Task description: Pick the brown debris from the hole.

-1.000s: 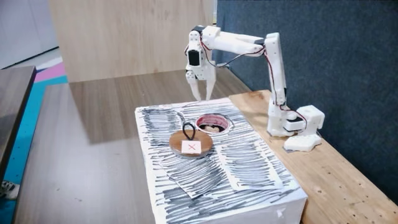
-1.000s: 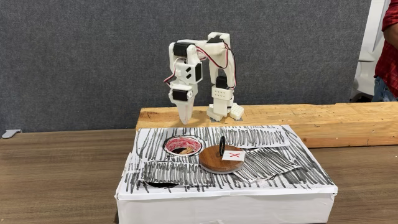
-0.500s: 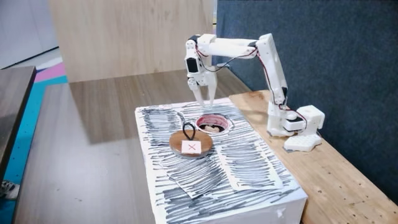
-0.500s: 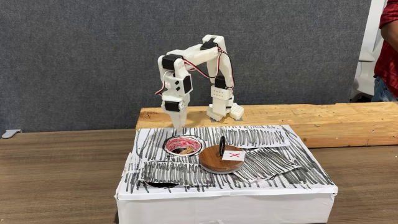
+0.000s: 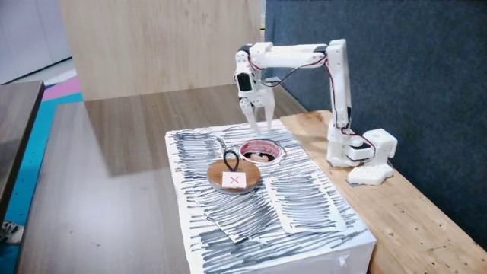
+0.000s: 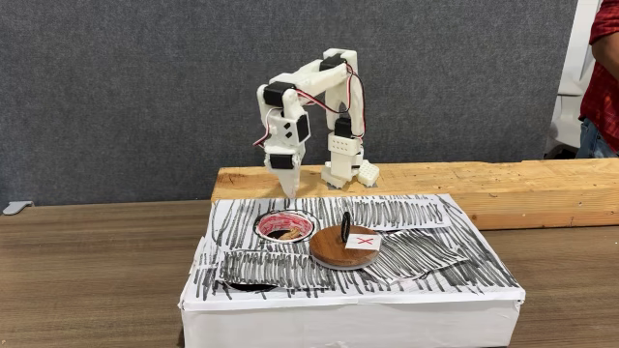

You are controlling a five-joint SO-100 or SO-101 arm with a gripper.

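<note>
One white arm, gripper (image 5: 260, 130) fingers slightly parted and empty, poised above one red-rimmed hole (image 5: 261, 151) in one striped white box (image 5: 304, 199), one pale-brown debris lump (image 5: 259, 157) inside the hole, one wooden disc (image 5: 233, 176) with red-X label just beside it.

White arm (image 5: 304, 55) with black motor blocks and red wires. White gripper (image 6: 289, 189) above the white box (image 6: 348, 314), whose top is streaked with black scribbled stripes. On that box, the hole (image 5: 261, 150) shows a pinkish-red rim around a dark centre. Beside the hole, a brown wooden disc (image 6: 340, 252) carries a white label with 1 red X and a black loop.
</note>
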